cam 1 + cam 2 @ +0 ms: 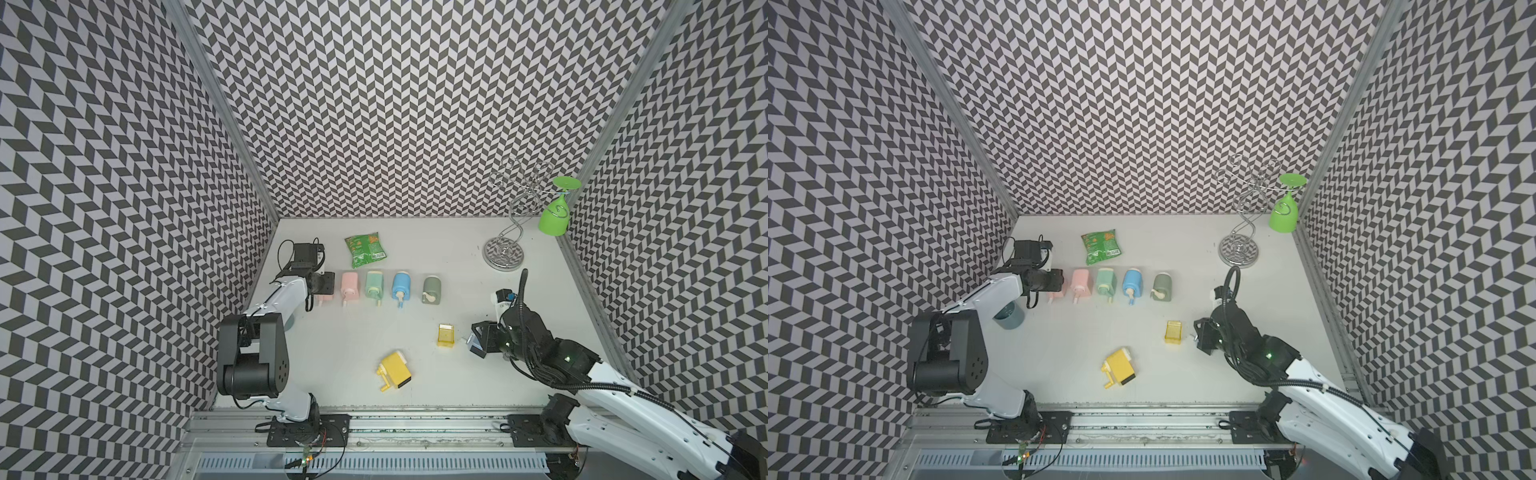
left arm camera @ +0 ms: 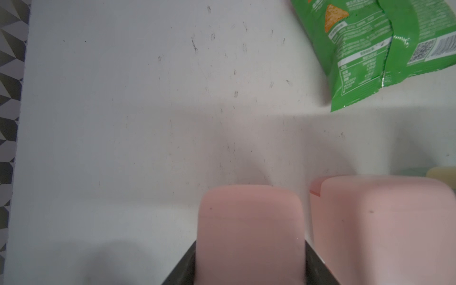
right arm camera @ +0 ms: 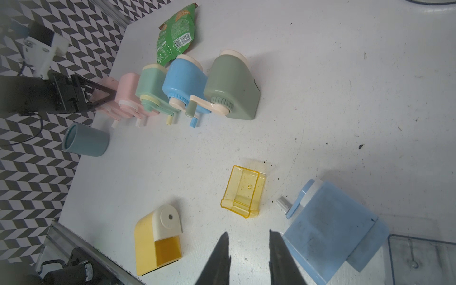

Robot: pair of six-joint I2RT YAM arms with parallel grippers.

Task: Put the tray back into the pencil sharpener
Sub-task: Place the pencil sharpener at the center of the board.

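The yellow pencil sharpener (image 1: 395, 370) (image 1: 1120, 368) lies on the white table near the front, its empty slot (image 3: 167, 249) showing in the right wrist view. The clear yellow tray (image 1: 446, 335) (image 3: 243, 195) lies loose on the table to its right, apart from it. My right gripper (image 3: 248, 235) (image 1: 478, 340) hovers open just right of the tray, nothing between its fingers, beside a light blue sharpener (image 3: 330, 229). My left gripper (image 2: 250, 243) (image 1: 323, 291) is shut on a pink sharpener (image 2: 250, 222) at the left end of the row.
A row of sharpeners stands mid-table: pink (image 1: 351, 286), mint (image 1: 375, 284), blue (image 1: 401, 286), grey-green (image 1: 432, 289). A green snack bag (image 1: 365, 249) lies behind them. A wire rack (image 1: 505, 249) with a green glass (image 1: 555, 216) stands back right. A blue-grey cup (image 1: 1009, 318) lies at left.
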